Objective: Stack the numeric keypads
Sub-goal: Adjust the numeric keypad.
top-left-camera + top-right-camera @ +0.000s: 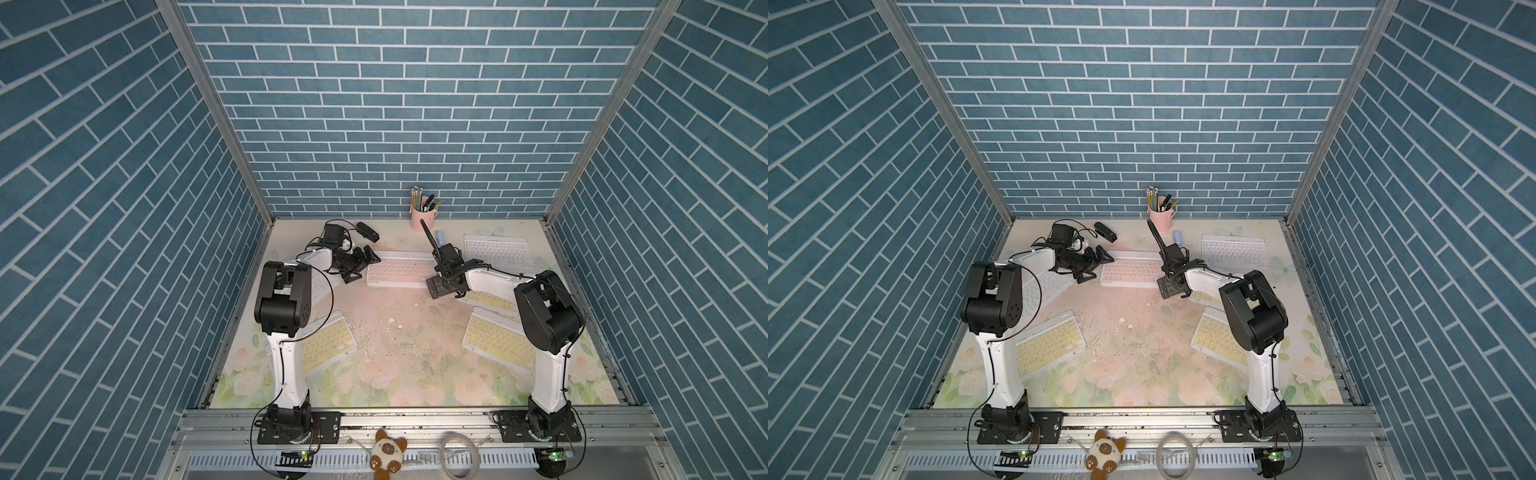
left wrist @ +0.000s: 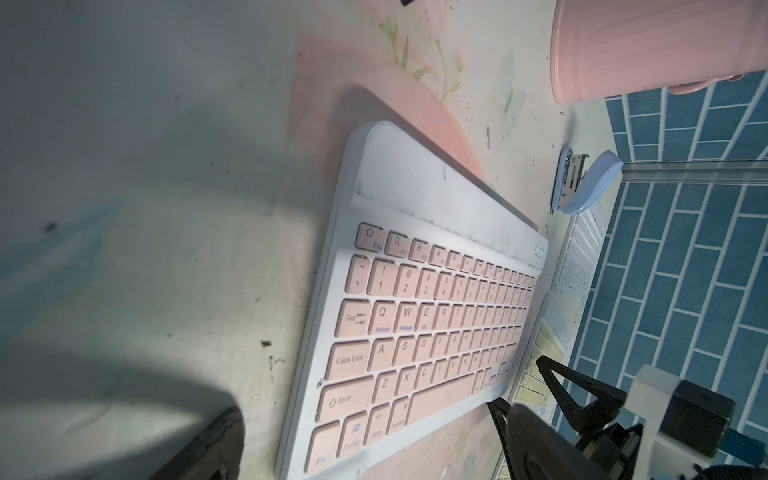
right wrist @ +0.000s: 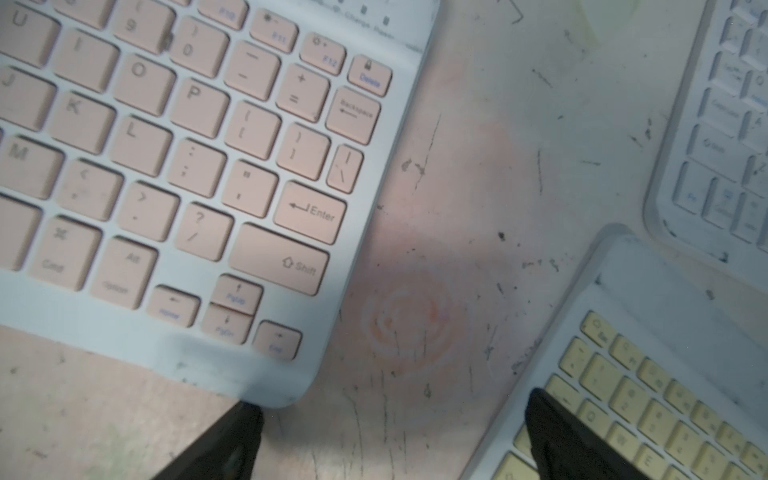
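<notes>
Right pincer (image 3: 395, 444), jaws apart, hovers off one short end of pink keypad (image 3: 166, 166); left pincer (image 1: 362, 268), also apart, flanks the other.

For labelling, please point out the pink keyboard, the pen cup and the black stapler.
pink keyboard (image 1: 397, 271): in a top view, middle keys
pen cup (image 1: 416, 218): in a top view, outer wall
black stapler (image 1: 368, 232): in a top view, upper side

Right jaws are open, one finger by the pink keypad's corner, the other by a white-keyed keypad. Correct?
Not quite: the other finger is by the yellow-keyed keypad, as the right wrist view shows; the white-keyed keypad lies beyond it. The right jaws are open, one finger by the corner of the pink keypad.
</notes>
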Robot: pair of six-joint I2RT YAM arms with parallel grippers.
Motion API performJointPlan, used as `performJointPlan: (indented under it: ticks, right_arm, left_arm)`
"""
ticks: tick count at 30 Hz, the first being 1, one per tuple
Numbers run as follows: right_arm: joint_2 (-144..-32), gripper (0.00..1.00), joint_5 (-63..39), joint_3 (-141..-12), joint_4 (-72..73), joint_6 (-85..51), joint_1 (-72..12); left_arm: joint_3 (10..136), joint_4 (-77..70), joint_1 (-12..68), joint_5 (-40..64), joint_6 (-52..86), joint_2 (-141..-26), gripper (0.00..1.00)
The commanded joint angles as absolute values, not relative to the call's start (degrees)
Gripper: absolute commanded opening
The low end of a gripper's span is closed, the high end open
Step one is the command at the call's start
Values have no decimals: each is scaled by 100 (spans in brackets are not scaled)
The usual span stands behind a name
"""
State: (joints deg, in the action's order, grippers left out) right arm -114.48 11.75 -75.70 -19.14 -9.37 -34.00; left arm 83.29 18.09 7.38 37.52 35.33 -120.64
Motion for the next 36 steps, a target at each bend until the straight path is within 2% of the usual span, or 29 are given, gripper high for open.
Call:
performJointPlan:
  ticks: [1, 8, 16, 19, 22, 27, 32, 36]
  right_arm:
    - [-11453, 99, 1236, -7559, -2259, -632, -3355]
    - [-11098, 99, 1071, -7308, -2292, -688, -3358]
    - [-10124, 99, 524, -6879, -2447, -1298, -3379]
    - [-9853, 99, 350, -6851, -2541, -1470, -3460]
    - [-9688, 99, -31, -6896, -2539, -1612, -3528]
    - [-9714, 99, -625, -7094, -2327, -1805, -3659]
    - [-9874, 99, -784, -7413, -2290, -1726, -3982]
    - [-9789, 99, -1013, -7287, -2143, -1731, -4025]
  left_arm:
    - [8234, 1841, 767, 3721, 3491, -11988, 100]
    - [8346, 2123, 773, 3719, 3332, -11805, 100]
    - [8533, 3466, 756, 3199, 2646, -10695, 100]
    - [8361, 4123, 756, 2702, 2504, -10104, 100]
    - [8157, 4949, 756, 1789, 2441, -9455, 99]
    - [7257, 5753, 367, 1036, 3069, -8429, 100]
    - [6189, 6174, -204, 265, 3676, -7519, 100]
    - [5571, 6136, -559, 242, 4061, -6927, 100]
